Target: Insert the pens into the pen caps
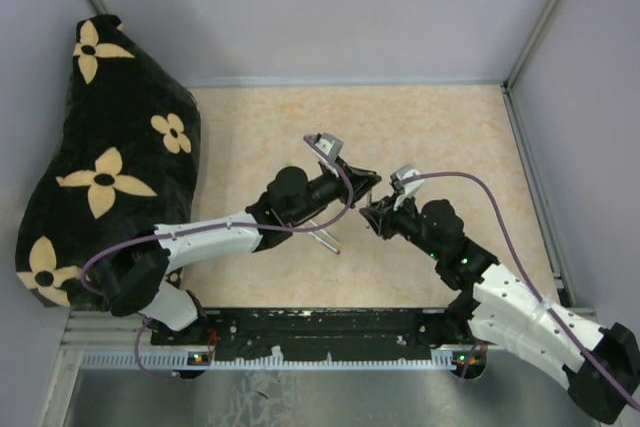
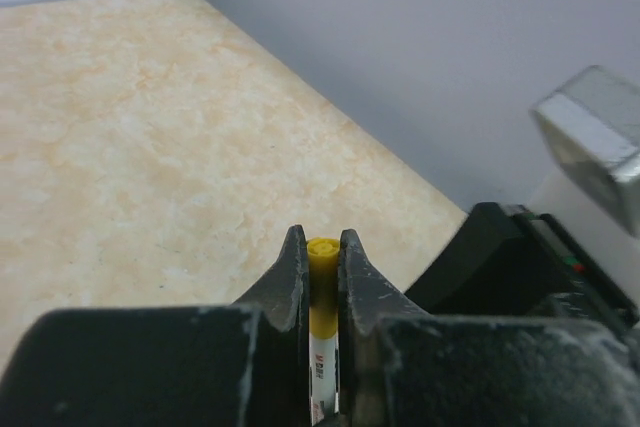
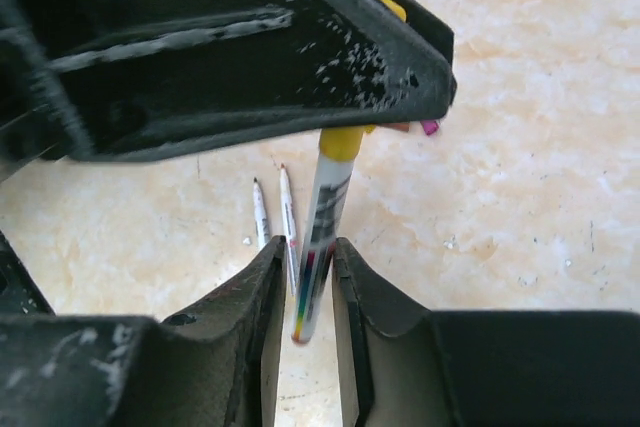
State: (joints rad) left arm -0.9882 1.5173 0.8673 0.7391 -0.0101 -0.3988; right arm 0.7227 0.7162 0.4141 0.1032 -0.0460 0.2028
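One pen bridges both grippers above the table: the left gripper is clamped on its yellow cap, while the right gripper sits slightly parted around the barrel, whose long axis runs straight between its jaws

Black flower-patterned bag at left, beige marbled tabletop, grey walls

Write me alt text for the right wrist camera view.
A white pen with a yellow cap hangs from the left claw above, its lower end between the right claw's slightly parted fingers. Two uncapped pens lie on the beige table behind.
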